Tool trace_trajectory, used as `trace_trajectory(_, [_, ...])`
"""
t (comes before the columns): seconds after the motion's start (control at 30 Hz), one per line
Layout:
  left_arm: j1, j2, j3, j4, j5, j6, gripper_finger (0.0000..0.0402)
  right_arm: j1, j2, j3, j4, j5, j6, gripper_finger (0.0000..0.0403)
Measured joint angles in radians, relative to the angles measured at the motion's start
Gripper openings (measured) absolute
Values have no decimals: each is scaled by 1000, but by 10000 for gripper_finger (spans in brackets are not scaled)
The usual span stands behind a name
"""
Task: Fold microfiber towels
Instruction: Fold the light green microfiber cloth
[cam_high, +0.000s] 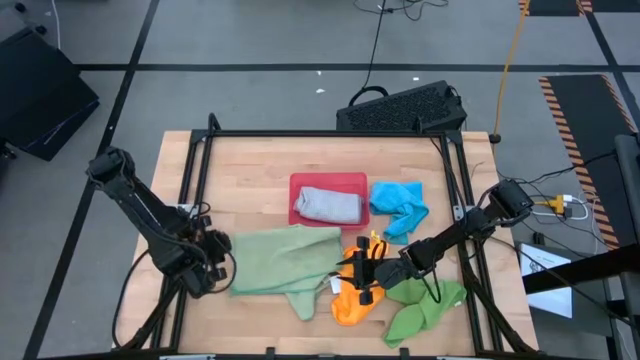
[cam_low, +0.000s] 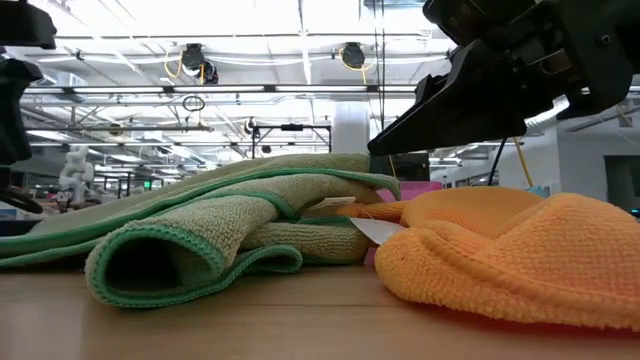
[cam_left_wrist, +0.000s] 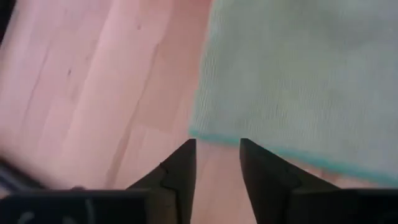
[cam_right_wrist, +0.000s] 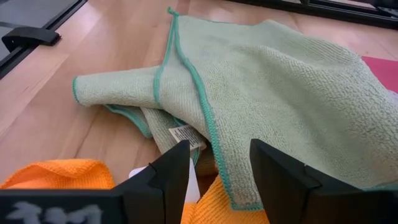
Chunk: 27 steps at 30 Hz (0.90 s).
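A sage green towel (cam_high: 285, 262) lies spread on the wooden table, its right part bunched and folded over on itself (cam_low: 230, 220). My left gripper (cam_high: 217, 264) stands open at the towel's left edge (cam_left_wrist: 205, 134), with only wood between its fingers (cam_left_wrist: 214, 149). My right gripper (cam_high: 358, 272) hangs open just above the towel's right edge (cam_right_wrist: 214, 140) and an orange towel (cam_high: 352, 305). A grey-blue towel (cam_high: 328, 206) lies folded on a red tray (cam_high: 352, 182). A bright blue towel (cam_high: 400, 206) and a bright green towel (cam_high: 420, 312) lie crumpled on the right.
A black metal frame (cam_high: 320, 134) runs around the table's edges. A black box with a handle sits beyond the far edge. Bare wood shows along the far side (cam_high: 250, 160) and at the near left (cam_high: 250, 320).
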<state>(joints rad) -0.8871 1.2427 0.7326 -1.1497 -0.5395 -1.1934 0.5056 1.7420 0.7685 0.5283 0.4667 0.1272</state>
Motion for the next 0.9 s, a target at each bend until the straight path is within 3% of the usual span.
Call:
trace_trajectory(0.27, [13,0,-9,397,-216,153,131,-13,0,1,73,4,-16,160])
trace_trajectory(0.47, [53,1,-11,923,-351,577,131,-21,-49,1,0,10,-8,160])
trace_trajectory(0.6, [109,19,-11,1180,-318,857,132,-12,-137,1,-157,29,37,160])
trace_trajectory(0.7, [156,58,-11,1286,-265,995,136,-2,-163,1,-253,28,98,160])
trace_trajectory(0.9, [299,171,-6,1382,-161,999,181,0,-138,1,-281,30,145,160])
